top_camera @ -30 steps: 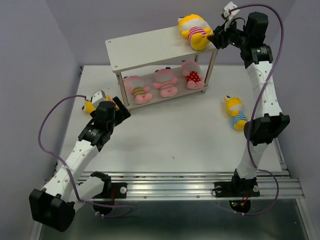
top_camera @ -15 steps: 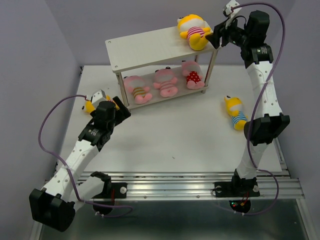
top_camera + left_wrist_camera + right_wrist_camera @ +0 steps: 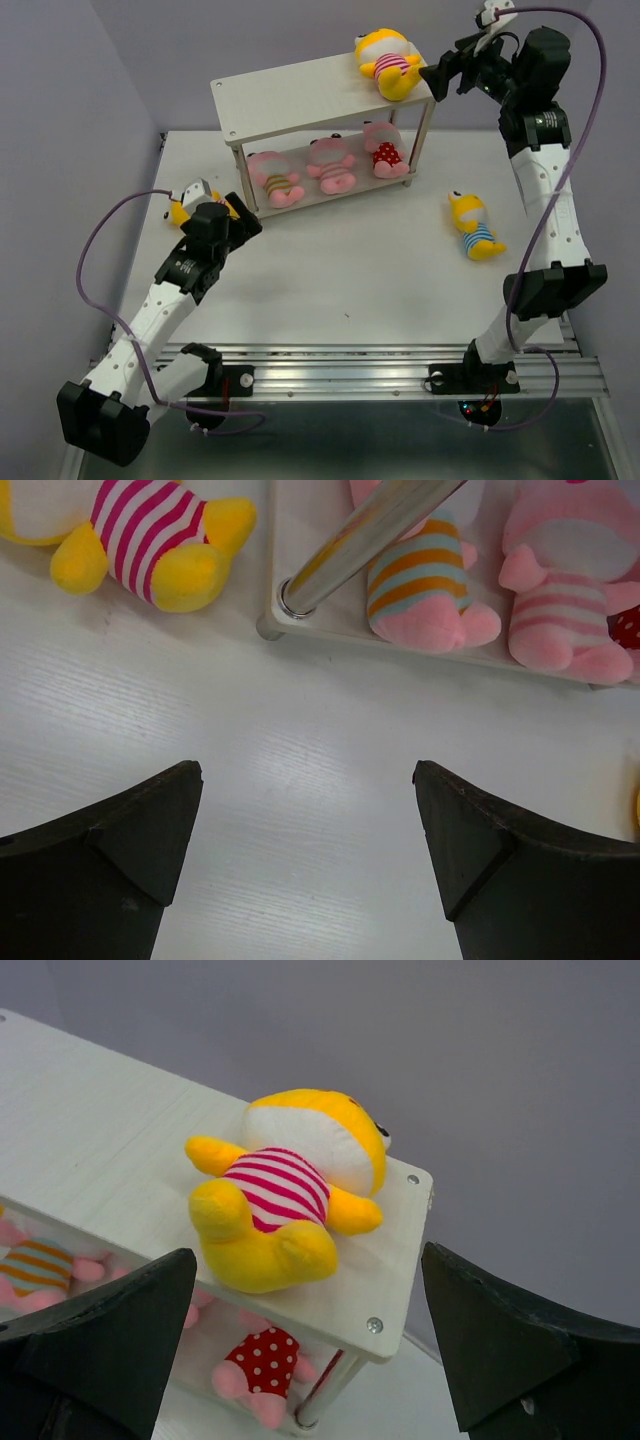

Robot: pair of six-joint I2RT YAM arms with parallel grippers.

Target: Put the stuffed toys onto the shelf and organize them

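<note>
only your top view shows the blue-striped yellow toy [image 3: 472, 228] on the table [image 3: 340, 270], at 3 o'clock from the shelf [image 3: 300, 95]. only the left wrist view shows the pink-striped yellow toy [image 3: 140, 535] clearly, on the table just outside the shelf leg [image 3: 370, 535]. in the right wrist view the top-board toy [image 3: 285, 1195] lies with its long axis from 7 to 1 o'clock, feet toward the claw, head away. it sits at 12 o'clock of your right claw [image 3: 307, 1260], loose beyond the wide-spread fingers; your left claw [image 3: 308, 770] gapes wide too, empty
</note>
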